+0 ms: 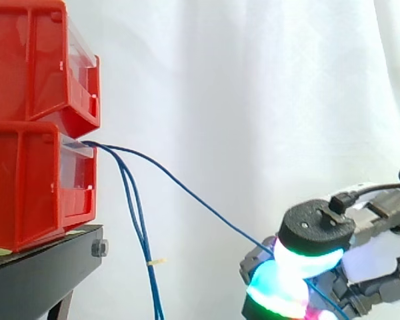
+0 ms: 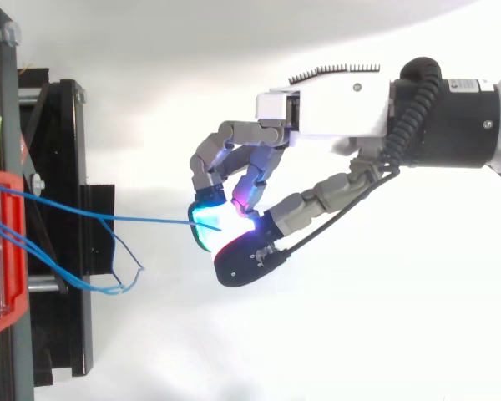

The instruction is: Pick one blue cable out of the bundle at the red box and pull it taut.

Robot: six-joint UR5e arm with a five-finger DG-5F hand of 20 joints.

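Two red bins are stacked at the left on a black stand; blue cables come out of the lower red box (image 1: 40, 183). One blue cable (image 1: 187, 191) runs in a gentle curve from the box down to my hand (image 1: 307, 267), low at the right, and is pinched between glowing thumb and fingertip pads. In the top view the same cable (image 2: 108, 216) stretches nearly straight from the box (image 2: 0, 251) to my hand (image 2: 259, 180). The other blue cables (image 1: 139, 230) hang down beside the stand, bound with a small tie.
The black stand (image 1: 47, 263) carries the bins at the left; its frame (image 2: 63, 251) lies under the loose cable loops (image 2: 108, 284). A white curtain backs the scene. A second red bin (image 1: 40, 60) sits on top.
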